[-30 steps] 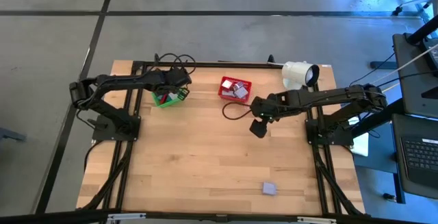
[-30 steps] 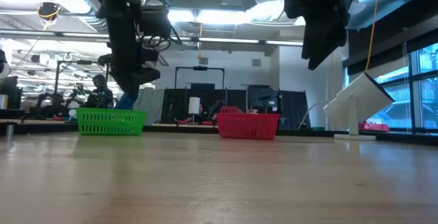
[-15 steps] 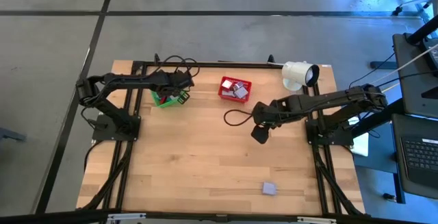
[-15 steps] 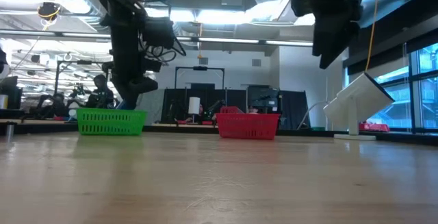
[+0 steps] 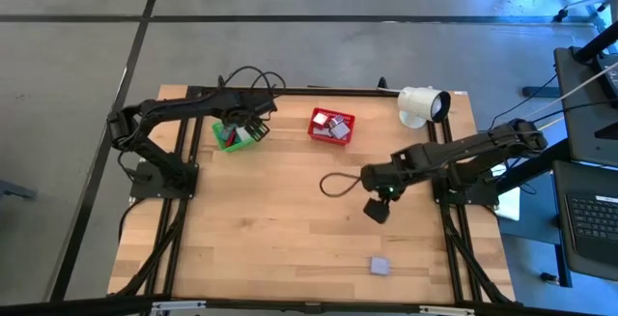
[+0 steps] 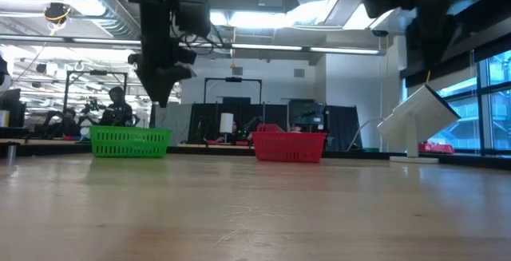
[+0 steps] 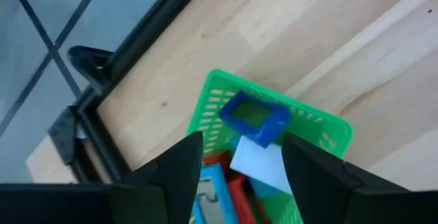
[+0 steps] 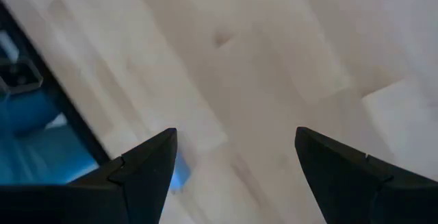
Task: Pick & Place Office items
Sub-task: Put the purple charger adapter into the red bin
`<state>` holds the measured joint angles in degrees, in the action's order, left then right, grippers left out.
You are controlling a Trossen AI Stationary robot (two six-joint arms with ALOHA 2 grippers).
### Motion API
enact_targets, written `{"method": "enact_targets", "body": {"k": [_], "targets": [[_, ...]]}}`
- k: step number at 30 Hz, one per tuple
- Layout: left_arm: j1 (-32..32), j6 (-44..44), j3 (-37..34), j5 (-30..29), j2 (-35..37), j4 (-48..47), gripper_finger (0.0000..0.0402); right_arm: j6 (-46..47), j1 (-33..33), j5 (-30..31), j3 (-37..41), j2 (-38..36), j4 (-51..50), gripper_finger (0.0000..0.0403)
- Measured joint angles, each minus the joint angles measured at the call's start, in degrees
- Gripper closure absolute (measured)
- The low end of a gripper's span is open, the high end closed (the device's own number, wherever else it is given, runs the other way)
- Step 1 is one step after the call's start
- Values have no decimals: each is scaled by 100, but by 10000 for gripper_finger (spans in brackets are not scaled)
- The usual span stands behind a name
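The green mesh basket (image 5: 235,135) stands near the table's far left and holds several office items. In the left wrist view a blue piece (image 7: 254,118) lies on top of a white one (image 7: 259,164), with red and teal pieces beside them. My left gripper (image 7: 243,142) hangs open above this basket (image 7: 315,125), touching nothing; in the low view it (image 6: 164,89) is well above the rim. The red mesh basket (image 5: 331,125) holds more pieces. A lavender piece (image 5: 380,266) lies flat near the table's near edge. My right gripper (image 5: 377,208) is open over bare wood (image 8: 236,135), on the far side of that piece.
A white camera-like device (image 5: 423,103) stands at the table's far right corner. A dark cable loop (image 5: 334,183) sticks out from the right arm's wrist, above the wood. Bare wood spreads over the table's middle and near left. People and equipment show in the room behind (image 6: 116,105).
My left gripper dipped to the green basket with a blue piece at its tips, let it go there, and has risen clear. My right gripper has travelled toward the table's near edge and slightly right, closer to the lavender piece.
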<state>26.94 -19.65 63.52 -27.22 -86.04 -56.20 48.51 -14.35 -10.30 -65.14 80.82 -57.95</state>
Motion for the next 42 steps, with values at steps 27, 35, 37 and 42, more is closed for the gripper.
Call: {"method": "enact_targets", "body": {"k": [27,35,37,42], "targets": [[-111,316,659,392,2,-400,205,1298,-2701,1112,-2,859,941,103],[-461,-1063,659,1167,2,-398,205,478,-3384,1094,0,1539,1354,103],[-592,-1353,659,1247,2,-398,205,217,-3503,1200,-2,1714,1507,103],[-979,-1986,659,1257,2,-397,205,105,-3646,1427,0,2149,1751,103]]}}
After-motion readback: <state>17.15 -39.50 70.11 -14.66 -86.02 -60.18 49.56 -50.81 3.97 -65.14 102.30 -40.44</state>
